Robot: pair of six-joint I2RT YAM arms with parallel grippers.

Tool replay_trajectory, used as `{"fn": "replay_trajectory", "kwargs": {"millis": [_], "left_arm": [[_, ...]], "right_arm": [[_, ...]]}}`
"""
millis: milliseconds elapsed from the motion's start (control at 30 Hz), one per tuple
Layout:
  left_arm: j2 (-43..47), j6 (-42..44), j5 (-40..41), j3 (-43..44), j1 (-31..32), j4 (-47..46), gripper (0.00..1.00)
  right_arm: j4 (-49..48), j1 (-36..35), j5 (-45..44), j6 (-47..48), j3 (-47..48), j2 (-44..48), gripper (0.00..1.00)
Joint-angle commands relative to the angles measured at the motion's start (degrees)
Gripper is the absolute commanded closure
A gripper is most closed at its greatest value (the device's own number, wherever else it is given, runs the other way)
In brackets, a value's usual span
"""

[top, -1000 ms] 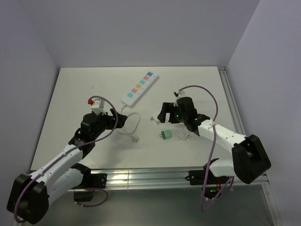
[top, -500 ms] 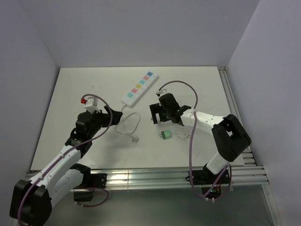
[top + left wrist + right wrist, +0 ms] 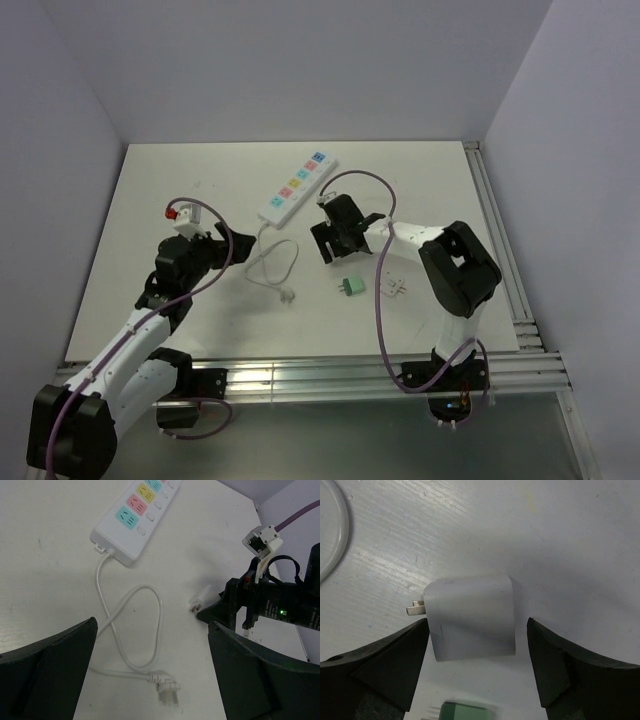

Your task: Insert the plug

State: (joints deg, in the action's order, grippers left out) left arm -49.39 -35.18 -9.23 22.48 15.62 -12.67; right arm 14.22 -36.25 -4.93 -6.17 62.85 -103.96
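Currently the right gripper [image 3: 477,627] is hovering low over the white plug [image 3: 470,620], its jaws spread and standing one on each side of the body without touching it. The plug is lying flat on the table [image 3: 420,190] with its prongs pointing at one finger, so its long axis is running across the gap, jaw to jaw; a closing pinch would likely be pressing prong tips against back. The left gripper [image 3: 152,625], jaws wide and holding nothing, is waiting well apart, beyond the cord [image 3: 160,611]. Counting outward: one cord plug [image 3: 288,296], one green plug [image 3: 351,287], one white adapter [image 3: 392,288], the white plug, then one strip [image 3: 297,187] showing six coloured sockets.
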Motion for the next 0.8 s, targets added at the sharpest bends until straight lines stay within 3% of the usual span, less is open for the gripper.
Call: {"fn": "replay_trajectory", "kwargs": {"millis": [0, 167, 200, 567, 767], "left_arm": [[-0.36, 0.02, -1.75, -0.42, -0.41, -2.54, 0.01], [-1.41, 0.02, -2.98, -0.25, -0.68, -2.89, 0.00], [-1.94, 0.02, -4.03, 0.02, -0.68, -2.80, 0.00], [-11.60, -6.83, -17.21, 3.71, -0.68, -8.25, 0.00], [-15.11, -8.59, -23.36, 5.90, -0.50, -10.10, 0.00]], "right_arm": [[1.17, -0.40, 1.49, 1.78, 2.28, -0.19, 0.17], [0.64, -0.40, 2.03, 1.43, 1.75, 0.51, 0.51], [-0.06, -0.66, 1.85, 1.34, 1.14, 1.30, 0.53], [-15.96, -8.21, -7.54, 3.54, -13.89, 20.02, 0.60], [-19.66, -13.92, -6.85, 5.55, -17.06, 26.44, 0.60]]}}
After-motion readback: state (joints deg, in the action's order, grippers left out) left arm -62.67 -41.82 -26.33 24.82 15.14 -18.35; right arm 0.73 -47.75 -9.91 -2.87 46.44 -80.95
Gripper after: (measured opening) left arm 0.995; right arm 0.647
